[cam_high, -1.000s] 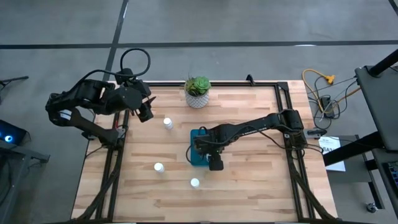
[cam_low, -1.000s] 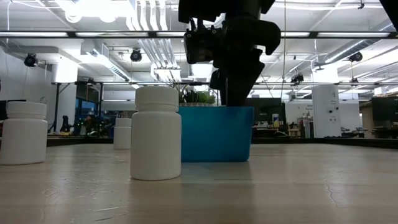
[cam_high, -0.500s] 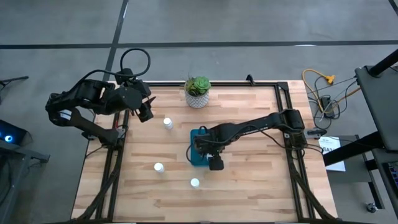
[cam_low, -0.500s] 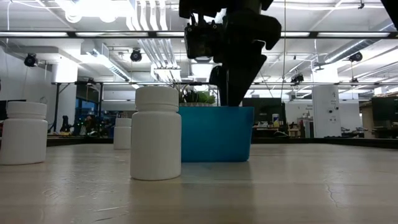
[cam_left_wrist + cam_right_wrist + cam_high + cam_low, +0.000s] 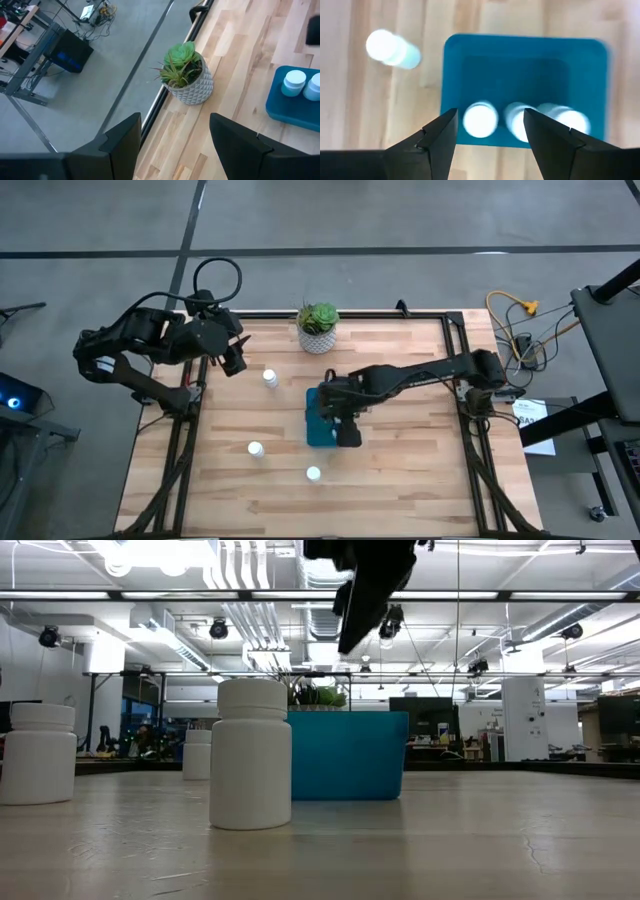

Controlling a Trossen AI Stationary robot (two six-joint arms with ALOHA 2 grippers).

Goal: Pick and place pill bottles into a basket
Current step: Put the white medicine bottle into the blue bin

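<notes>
The teal-blue basket (image 5: 320,418) sits near the middle of the wooden table (image 5: 400,480), a smooth plastic-looking rectangular tray with rounded corners. From above, its long axis runs from the plant side of the table toward the near edge. From the right wrist view, 3 white pill bottles sit upright in a row along one long side of the basket: the first (image 5: 480,120), the second (image 5: 517,119) and the third (image 5: 567,120), caps facing up.

3 more bottles stand upright on the bare wood, well apart from each other: 1 (image 5: 269,377) between the left arm and the basket, 1 (image 5: 255,448) out to the left of the basket, and 1 (image 5: 313,474) toward the table's front edge. That makes 6 in all. Each is a small white cylinder with a round, slightly wider cap; the low view shows the smooth sides and ribless lids clearly.

The right gripper (image 5: 345,420) hangs above the basket, lifted clear of it, its 2 dark fingers spread apart with nothing between them. The left gripper (image 5: 232,358) waits at the table's left rear corner, its fingers also apart and empty.

1 small plant (image 5: 318,326) with spiky green leaves stands in a white, diamond-textured pot at the table's back edge, behind the basket.
</notes>
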